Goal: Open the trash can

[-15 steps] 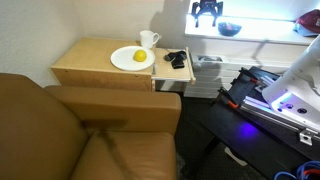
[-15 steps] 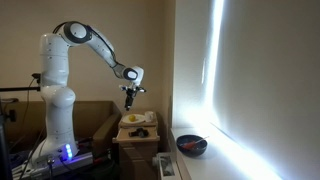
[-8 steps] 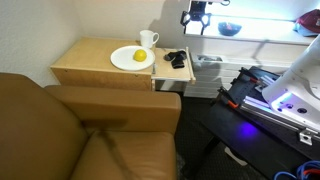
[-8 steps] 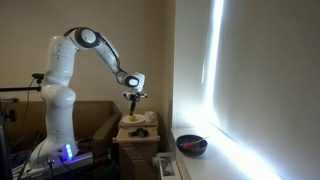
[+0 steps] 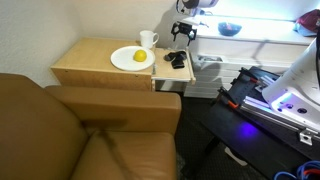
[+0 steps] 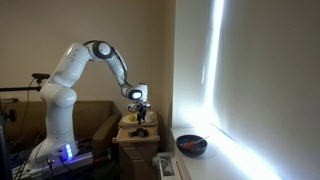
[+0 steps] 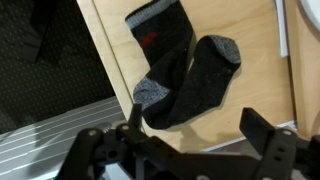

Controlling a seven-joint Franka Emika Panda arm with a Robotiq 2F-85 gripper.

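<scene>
As the empty end effector is held wide open over a sock, the trash can must be reached next.

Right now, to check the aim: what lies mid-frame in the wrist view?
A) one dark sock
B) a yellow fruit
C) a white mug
A: one dark sock with a grey heel lies folded on the wooden side table, beyond the open jaws.
</scene>
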